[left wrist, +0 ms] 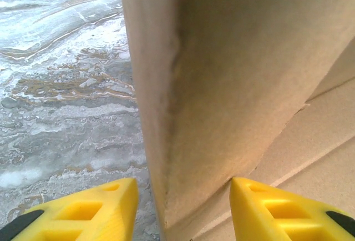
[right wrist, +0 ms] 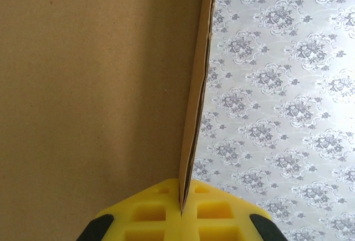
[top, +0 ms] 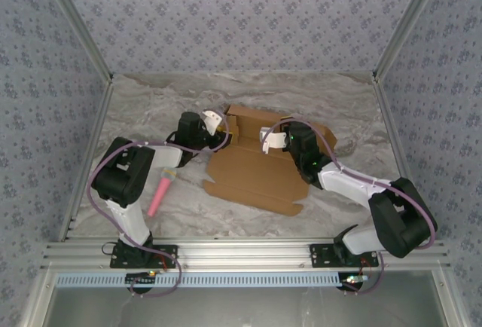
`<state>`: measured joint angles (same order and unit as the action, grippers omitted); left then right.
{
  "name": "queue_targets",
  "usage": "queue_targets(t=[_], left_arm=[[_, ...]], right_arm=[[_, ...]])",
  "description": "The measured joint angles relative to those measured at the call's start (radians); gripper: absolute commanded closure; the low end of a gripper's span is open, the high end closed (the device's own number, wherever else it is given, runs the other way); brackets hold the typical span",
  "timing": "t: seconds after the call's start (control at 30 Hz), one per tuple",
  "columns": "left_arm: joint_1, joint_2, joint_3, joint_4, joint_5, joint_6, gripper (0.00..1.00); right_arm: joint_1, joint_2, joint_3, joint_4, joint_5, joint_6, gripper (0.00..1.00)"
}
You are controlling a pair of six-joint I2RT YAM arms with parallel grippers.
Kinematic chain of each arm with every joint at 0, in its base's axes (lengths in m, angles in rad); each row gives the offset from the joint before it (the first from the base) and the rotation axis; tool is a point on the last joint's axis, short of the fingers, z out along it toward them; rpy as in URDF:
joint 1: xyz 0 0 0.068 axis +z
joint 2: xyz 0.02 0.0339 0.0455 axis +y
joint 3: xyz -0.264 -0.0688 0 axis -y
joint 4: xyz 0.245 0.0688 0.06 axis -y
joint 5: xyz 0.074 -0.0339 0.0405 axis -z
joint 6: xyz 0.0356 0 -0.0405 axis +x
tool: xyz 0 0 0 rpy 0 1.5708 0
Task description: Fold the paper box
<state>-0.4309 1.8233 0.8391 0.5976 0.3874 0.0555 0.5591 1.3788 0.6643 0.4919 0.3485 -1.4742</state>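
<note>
The paper box [top: 256, 172] is a flat brown die-cut cardboard sheet lying mid-table, with parts lifted along its back edge. My left gripper [top: 215, 127] is at the sheet's back left corner. In the left wrist view its yellow fingers [left wrist: 105, 207] straddle an upright flap of the paper box [left wrist: 238, 74]: the right finger touches the flap and the left one stands off it, so the left gripper [left wrist: 183, 181] is open. My right gripper [top: 275, 137] sits over the sheet's back middle. There the right gripper [right wrist: 182, 196] is shut on the thin edge of a raised panel [right wrist: 94, 85].
A small pink stick [top: 160, 195] lies on the marble table [top: 151, 108] left of the sheet, beside the left arm. Patterned walls [top: 241, 18] close in the back and both sides. A metal rail [top: 241, 252] runs along the near edge.
</note>
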Motion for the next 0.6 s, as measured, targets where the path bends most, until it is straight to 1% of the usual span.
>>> queue_targets(t=[0.17,0.33,0.6], left_arm=[[-0.002,0.000,-0.017,0.052,-0.014,-0.018,0.53],[-0.003,0.000,-0.018,0.079,-0.014,-0.034,0.59],[-0.003,0.000,-0.018,0.107,-0.007,-0.053,0.65]], right_arm=[[0.000,0.000,-0.006,0.007,0.007,-0.001,1.00],[0.000,0.000,-0.006,0.006,0.009,-0.001,1.00],[0.000,0.000,-0.006,0.005,0.012,0.000,1.00]])
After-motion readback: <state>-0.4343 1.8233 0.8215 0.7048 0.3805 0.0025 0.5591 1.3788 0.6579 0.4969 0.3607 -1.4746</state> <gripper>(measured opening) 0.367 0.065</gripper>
